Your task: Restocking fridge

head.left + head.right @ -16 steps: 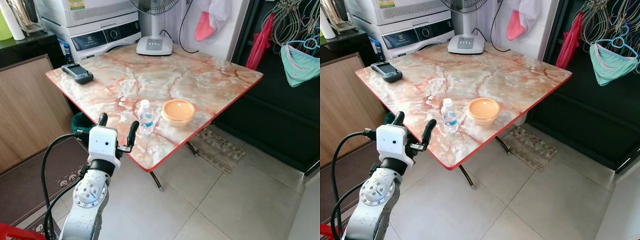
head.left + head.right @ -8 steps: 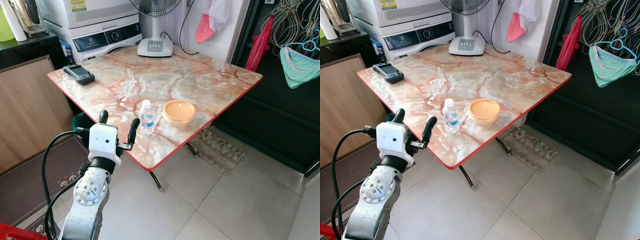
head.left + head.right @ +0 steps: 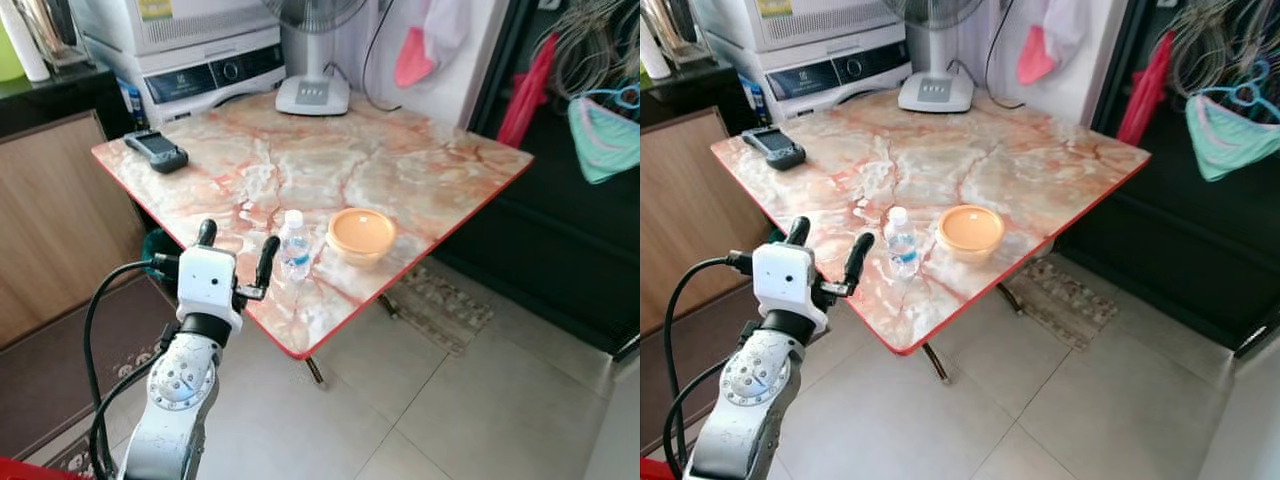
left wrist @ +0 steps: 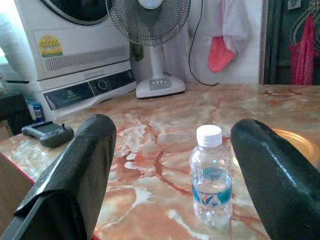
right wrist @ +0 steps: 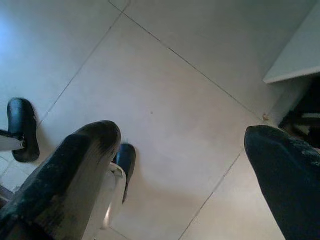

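Fingers of the left gripper [image 3: 237, 252] stand spread wide at the table's [image 3: 420, 175] near edge, holding nothing. Just ahead, between them in the wrist view, stands the water bottle [image 4: 212, 175], upright, capped, not yet grasped; restocking has barely begun, and I judge pickup and carrying remain. Beside the bottle sits 1 orange bowl [image 3: 361, 232], close enough to be nudged. Farther off lie a handheld device [image 3: 156, 150] and a fan base [image 3: 312, 94]. The right gripper [image 5: 180, 170] hangs open over floor tiles, beside what may be a chair leg.
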Controlling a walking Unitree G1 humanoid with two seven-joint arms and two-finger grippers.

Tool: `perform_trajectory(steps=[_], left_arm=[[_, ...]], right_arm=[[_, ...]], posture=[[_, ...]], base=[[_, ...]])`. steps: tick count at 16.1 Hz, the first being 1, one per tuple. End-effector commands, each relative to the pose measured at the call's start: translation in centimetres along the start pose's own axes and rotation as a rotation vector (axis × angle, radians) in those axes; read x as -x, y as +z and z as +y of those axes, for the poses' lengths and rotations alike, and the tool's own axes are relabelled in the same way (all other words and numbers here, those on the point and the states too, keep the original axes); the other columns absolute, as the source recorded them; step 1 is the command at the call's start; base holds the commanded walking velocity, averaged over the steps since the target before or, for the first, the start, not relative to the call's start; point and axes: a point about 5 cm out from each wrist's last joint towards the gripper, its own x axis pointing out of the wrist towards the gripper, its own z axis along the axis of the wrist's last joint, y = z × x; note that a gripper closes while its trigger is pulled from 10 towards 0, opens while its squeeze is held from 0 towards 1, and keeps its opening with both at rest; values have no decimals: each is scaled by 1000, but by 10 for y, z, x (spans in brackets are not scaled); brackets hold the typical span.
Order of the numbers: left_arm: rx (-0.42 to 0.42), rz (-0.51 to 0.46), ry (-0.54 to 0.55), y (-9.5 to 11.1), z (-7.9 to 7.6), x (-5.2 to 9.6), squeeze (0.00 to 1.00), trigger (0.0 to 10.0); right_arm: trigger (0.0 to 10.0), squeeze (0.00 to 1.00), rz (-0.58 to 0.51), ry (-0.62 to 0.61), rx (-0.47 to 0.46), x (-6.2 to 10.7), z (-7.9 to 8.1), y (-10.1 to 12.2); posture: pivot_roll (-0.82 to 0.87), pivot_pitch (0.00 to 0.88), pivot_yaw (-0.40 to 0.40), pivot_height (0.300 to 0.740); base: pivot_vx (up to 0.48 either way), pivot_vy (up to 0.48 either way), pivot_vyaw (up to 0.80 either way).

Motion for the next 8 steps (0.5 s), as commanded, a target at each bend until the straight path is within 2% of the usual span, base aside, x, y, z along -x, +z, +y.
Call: perform_trajectory(steps=[1, 8], left_arm=[[-7, -4, -14, 2, -3, -2, 0, 10000], [-11, -11, -14, 4, -3, -3, 0, 10000]], right_arm=[[10000, 0, 17, -9, -7, 1, -3, -5], [10000, 0, 16, -3, 7, 1, -3, -4]], posture=[[216, 11, -34, 740], [216, 25, -35, 740]], base=[[247, 0, 0], [246, 0, 0]])
